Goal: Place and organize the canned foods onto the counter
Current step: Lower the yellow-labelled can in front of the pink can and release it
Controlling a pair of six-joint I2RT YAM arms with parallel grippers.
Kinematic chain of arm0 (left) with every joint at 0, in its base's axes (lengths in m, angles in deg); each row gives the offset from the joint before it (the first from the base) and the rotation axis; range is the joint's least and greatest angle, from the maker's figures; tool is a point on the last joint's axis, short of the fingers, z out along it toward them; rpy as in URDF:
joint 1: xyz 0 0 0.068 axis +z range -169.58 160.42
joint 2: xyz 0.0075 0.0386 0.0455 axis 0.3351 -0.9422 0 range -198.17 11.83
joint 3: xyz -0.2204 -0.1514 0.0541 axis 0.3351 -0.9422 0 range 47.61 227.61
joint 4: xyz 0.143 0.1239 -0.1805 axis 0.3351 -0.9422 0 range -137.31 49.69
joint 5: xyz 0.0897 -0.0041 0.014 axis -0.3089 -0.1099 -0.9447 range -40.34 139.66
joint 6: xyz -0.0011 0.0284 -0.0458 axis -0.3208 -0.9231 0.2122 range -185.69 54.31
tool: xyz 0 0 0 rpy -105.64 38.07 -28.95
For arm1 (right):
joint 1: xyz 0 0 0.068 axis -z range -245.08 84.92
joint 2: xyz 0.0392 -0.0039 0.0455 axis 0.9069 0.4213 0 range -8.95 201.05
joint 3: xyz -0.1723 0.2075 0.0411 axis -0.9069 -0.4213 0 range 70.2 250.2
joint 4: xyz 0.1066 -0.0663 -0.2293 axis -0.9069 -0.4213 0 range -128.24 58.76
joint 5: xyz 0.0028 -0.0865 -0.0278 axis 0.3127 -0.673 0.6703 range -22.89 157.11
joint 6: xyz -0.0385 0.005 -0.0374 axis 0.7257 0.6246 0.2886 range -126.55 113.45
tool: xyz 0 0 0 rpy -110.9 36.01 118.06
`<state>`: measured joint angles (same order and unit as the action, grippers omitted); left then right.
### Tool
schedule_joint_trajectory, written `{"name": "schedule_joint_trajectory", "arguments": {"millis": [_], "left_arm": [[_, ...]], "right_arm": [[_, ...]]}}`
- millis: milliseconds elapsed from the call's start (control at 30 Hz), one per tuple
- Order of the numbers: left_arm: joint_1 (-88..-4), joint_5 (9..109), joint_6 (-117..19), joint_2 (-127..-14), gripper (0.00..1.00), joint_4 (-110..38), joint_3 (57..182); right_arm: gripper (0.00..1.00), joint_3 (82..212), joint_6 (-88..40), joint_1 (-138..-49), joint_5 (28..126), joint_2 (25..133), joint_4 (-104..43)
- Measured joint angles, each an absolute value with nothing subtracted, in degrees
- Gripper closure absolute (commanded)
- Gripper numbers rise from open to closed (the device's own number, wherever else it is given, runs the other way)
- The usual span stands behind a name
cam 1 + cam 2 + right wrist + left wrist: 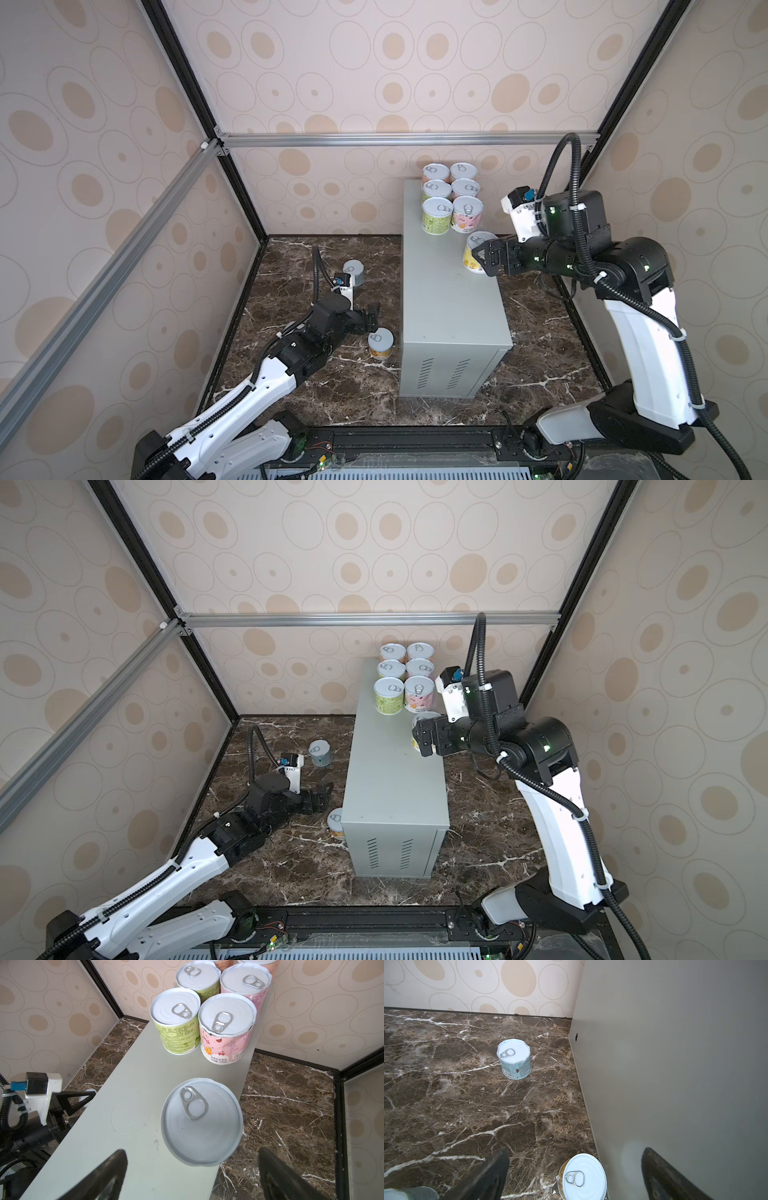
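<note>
Jaws on the right arm are wide, with fingertips (112, 1169) clear of both sides of the yellow can (478, 251) and nothing gripped. That can stands upright on the grey box (449, 316), close to the long edge on the right arm's side. It sits apart from the pink can (226, 1028) fronting the six-can block (437, 208) at the far end. Left jaws are also wide and empty, well above the marble tabletop (291, 270). The orange can (380, 343) is just ahead of them and the pale blue can (354, 272) is further back. Both are upright and off the box.

My read: can seven is placed and the right jaws are about to close on it again.
- Right arm: once the jaws reopen, pull straight back along the jaw axis, no yaw and no drop, so neither finger clips the label and tips the can over the edge.
- If a tidy row matters, nudge the can toward the pink one, inward and never outward.
- Leave the slot beside it, in front of the green can (176, 1022), free for the next one.
- Left arm: the orange can looks like the nearest pick, but it sits just beside the box wall, so come in with fingers parallel to that wall.
</note>
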<state>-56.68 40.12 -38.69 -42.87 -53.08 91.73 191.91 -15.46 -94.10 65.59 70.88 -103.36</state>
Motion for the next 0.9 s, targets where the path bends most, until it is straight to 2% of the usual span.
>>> {"name": "schedule_joint_trajectory", "arguments": {"millis": [200,433,900], "left_arm": [[-56.6,40.3,-38.3,-41.5,0.01,-53.0,90.4],[-56.6,40.8,-37.4,-41.2,0.01,-52.9,87.8],[-56.6,41.8,-36.5,-40.0,0.01,-51.0,85.0]], "right_arm": [[0.24,179.0,-16.8,-94.3,65.4,63.5,-97.9],[0.36,169.7,-17.8,-94.3,64.2,59.3,-92.1],[0.45,168.0,-17.3,-94.3,63.0,61.2,-85.7]]}}
